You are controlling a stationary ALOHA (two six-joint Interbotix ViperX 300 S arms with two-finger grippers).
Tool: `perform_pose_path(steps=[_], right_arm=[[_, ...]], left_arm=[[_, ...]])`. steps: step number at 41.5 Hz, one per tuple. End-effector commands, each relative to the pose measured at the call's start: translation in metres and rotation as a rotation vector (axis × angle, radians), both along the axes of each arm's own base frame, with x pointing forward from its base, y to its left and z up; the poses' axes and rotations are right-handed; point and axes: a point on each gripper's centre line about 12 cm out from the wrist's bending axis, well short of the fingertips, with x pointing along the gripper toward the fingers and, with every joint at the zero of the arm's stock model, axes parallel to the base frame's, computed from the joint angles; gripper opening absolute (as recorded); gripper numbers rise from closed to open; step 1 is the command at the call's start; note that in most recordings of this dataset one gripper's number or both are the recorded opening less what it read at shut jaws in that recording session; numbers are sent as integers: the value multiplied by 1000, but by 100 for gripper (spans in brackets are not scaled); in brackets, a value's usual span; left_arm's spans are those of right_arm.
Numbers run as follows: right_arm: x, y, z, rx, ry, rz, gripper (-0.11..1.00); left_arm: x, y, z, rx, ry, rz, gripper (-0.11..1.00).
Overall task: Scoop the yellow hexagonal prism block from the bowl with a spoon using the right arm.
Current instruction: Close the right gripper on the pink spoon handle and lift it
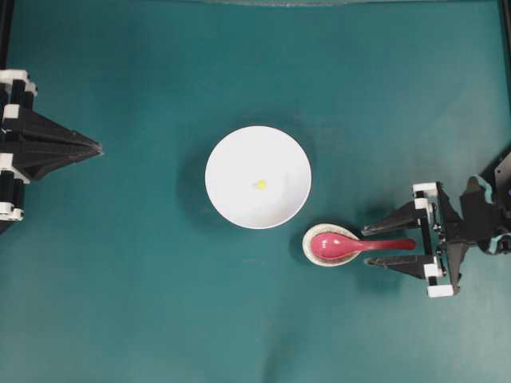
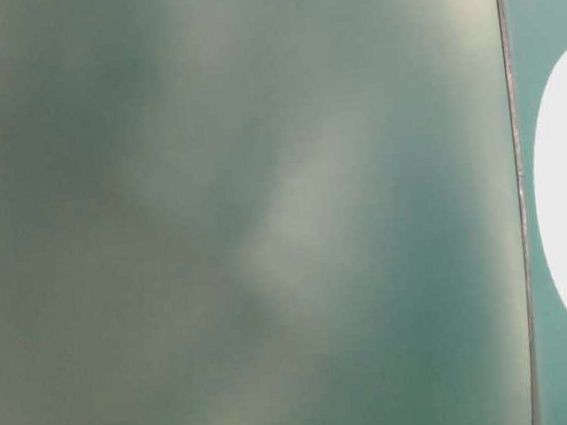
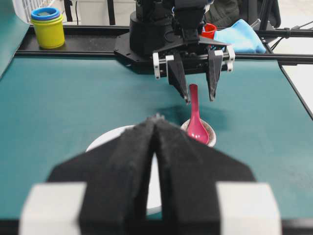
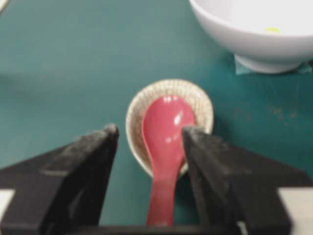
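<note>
Spoon [image 4: 164, 147] in beige dish [image 4: 200, 100]; yellow block [image 1: 260, 184] in bowl [image 1: 231, 203].

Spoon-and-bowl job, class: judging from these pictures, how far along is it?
Done: nothing scooped; the yellow block lies in the white bowl.
In hand: the right gripper is open, its jaws on either side of the spoon handle; the spoon rests in the speckled dish. The left gripper is shut, away from it all.
Left: grasp, lift, scoop.

Right gripper [image 1: 369, 244] reaching in from the right edge, jaws spread wide, fingers pointing toward centre, left gripper [image 1: 99, 148] parked at the left edge, fingers pressed together, tip pointing inward
</note>
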Motion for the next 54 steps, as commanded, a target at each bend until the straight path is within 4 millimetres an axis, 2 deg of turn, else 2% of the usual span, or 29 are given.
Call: perform_pose_path(steps=[1,39,54], right_arm=[[3,3,1,2,-16,3,59],[-5,3,-13,-30,88,23,58],[-5,3,-13,-41,87,24,52]], left_arm=[[3,0,9,0,-20,1,0],[3,0,9,1,-21,1,0],[3,0,10,1,-26,1,0]])
